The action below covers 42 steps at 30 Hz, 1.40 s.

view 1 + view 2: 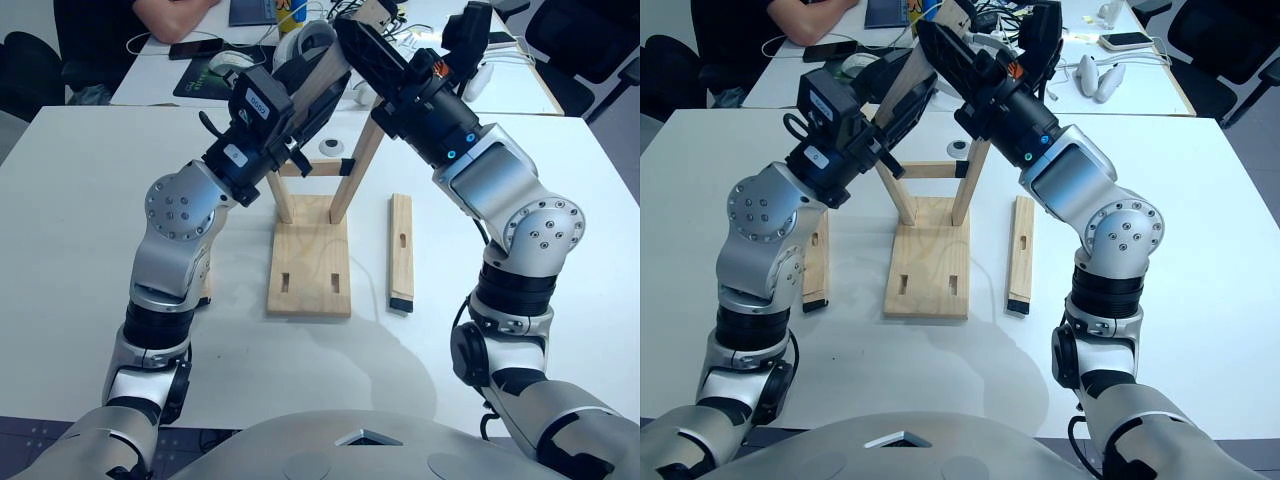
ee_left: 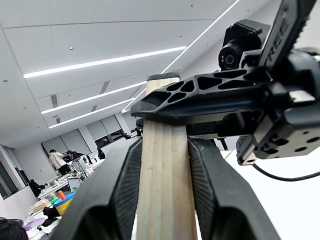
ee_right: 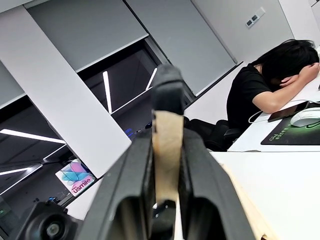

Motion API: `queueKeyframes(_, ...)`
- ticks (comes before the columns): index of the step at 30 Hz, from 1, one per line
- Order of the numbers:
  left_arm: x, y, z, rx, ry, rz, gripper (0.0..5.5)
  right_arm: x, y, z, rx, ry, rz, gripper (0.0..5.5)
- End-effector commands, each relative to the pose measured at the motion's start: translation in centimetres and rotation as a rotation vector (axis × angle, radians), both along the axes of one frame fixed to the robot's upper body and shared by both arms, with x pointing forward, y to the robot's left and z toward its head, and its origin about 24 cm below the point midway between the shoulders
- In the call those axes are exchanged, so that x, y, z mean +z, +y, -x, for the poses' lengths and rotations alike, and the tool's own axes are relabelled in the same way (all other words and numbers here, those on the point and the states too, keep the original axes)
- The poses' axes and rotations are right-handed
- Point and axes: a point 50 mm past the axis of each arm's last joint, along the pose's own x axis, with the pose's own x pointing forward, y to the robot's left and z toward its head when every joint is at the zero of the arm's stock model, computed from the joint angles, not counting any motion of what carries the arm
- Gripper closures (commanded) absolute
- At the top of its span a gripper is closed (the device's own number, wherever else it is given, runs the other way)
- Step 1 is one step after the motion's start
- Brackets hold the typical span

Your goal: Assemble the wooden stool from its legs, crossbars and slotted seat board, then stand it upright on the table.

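Note:
The slotted seat board (image 1: 308, 268) lies flat mid-table. At its far end two legs (image 1: 355, 175) rise from it, joined by a crossbar (image 1: 312, 168). Above them my left gripper (image 1: 318, 88) is shut on a wooden crossbar (image 2: 162, 190) that leans up to the right. My right gripper (image 1: 365, 38) is shut on the same crossbar (image 3: 167, 145), and the two grippers nearly meet over the board. One loose leg (image 1: 401, 250) lies right of the board. Another loose leg (image 1: 816, 265) lies on the left, partly under my left arm.
A small round black-and-white object (image 1: 330, 147) sits on the table just behind the frame. A second desk (image 1: 520, 95) at the back carries a phone (image 1: 195, 48), a mouse and white controllers. The table's near half is open on both sides of the board.

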Motion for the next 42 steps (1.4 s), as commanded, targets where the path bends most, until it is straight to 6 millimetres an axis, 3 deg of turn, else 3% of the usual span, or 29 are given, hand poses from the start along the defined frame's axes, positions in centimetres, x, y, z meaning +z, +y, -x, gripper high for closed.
queueKeyframes(1, -1.1, 0.7, -0.2, 0.028, 0.047, -0.024, 3.81, -0.6, -0.5, -0.2, -0.029, 0.011, 0.006, 5.07)
queueKeyframes(6, -1.6, 0.8, 0.0, -0.005, 0.098, -0.045, 3.16, -1.2, -1.1, -0.5, -0.108, -0.013, 0.094, 5.08)
queueKeyframes(10, 1.2, 3.2, 0.9, 0.009, 0.012, -0.001, 2.97, -1.8, -2.0, -0.6, -0.118, -0.009, 0.131, 5.08)
queueKeyframes(15, 4.8, 7.0, 0.9, 0.089, -0.044, 0.088, 2.97, -5.3, -3.4, 2.0, 0.000, 0.095, 0.332, 5.08)
queueKeyframes(18, 4.5, 7.7, 1.1, 0.117, -0.024, 0.082, 2.97, -8.1, -5.5, 4.4, 0.012, 0.220, 0.468, 5.08)
queueKeyframes(20, 3.8, 7.9, 1.9, 0.154, -0.003, 0.083, 2.97, -8.9, -7.0, 4.8, -0.028, 0.278, 0.528, 5.08)
queueKeyframes(25, 2.0, 6.7, 2.5, 0.160, 0.067, 0.106, 2.97, -9.3, -8.5, 4.5, -0.215, 0.308, 0.604, 5.08)
queueKeyframes(30, 1.2, 4.2, 2.3, 0.148, 0.100, 0.172, 2.97, -9.6, -10.7, 4.4, -0.642, 0.282, 0.695, 5.08)
queueKeyframes(37, 0.0, 0.8, 2.7, 0.052, 0.161, 0.208, 2.97, -10.8, -9.0, 6.0, -0.789, 0.286, 0.571, 5.08)
queueKeyframes(42, -0.9, -0.9, 2.4, 0.048, 0.187, 0.260, 2.97, -11.6, -8.1, 5.4, -0.846, 0.317, 0.468, 5.08)
